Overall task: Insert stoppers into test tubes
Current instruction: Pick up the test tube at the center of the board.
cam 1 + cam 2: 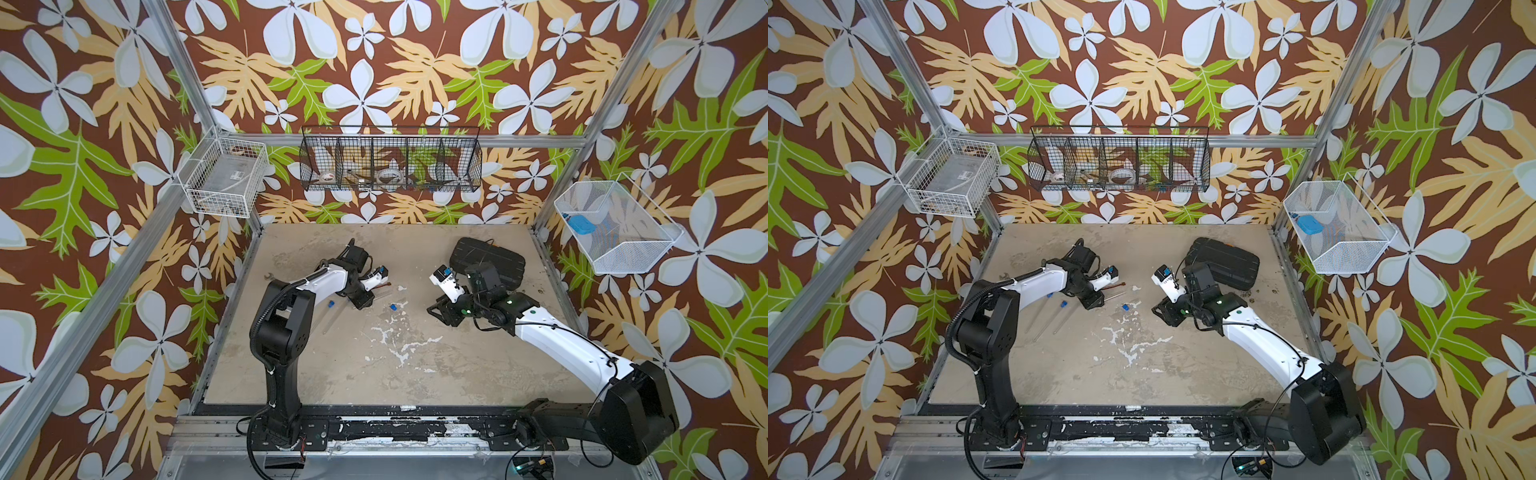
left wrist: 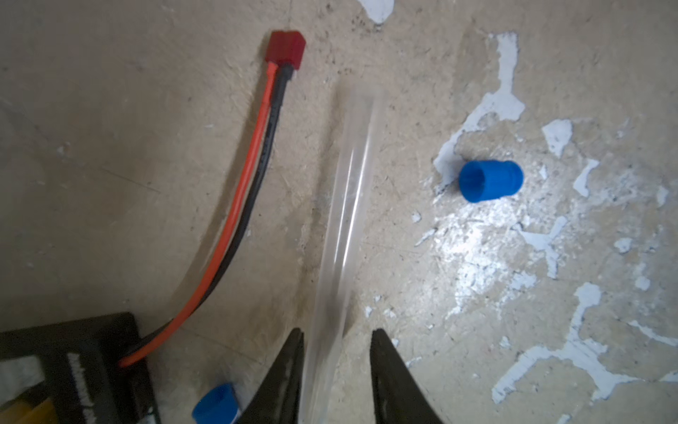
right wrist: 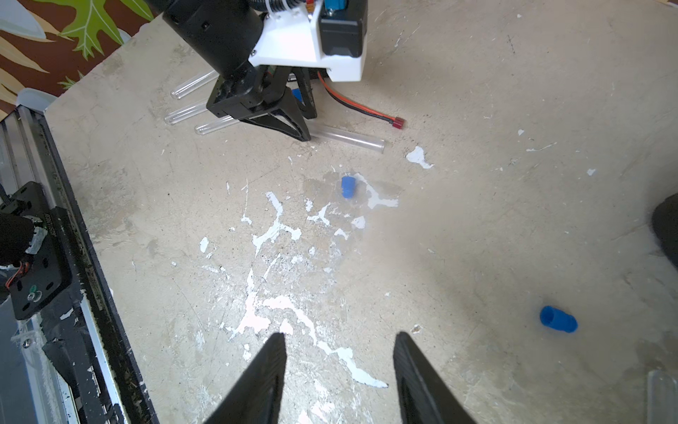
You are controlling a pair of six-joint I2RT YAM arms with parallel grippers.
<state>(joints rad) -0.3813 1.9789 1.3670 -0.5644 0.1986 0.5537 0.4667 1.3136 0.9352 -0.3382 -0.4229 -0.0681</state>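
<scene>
Our left tool (image 2: 336, 332) narrowly straddles a test tube (image 2: 348, 183) lying 8-to-2 o'clock in both top views; we cannot tell if it grips. A stopper (image 1: 392, 307) lies at its 3 o'clock. Our right tool (image 3: 340, 334) is half-open and empty.

The test tube (image 2: 343, 205) between the fingers of the left pincer (image 2: 337, 332) is smeared by blur, and its near end runs off the picture's edge; the fingers only seem to stand clear of it. Just outside one finger, a stopper (image 2: 214, 403) is cut by that same edge. Well off to one side of the right pincer (image 3: 340, 334), a clear tube end (image 3: 660, 394) is clipped at the corner.
</scene>
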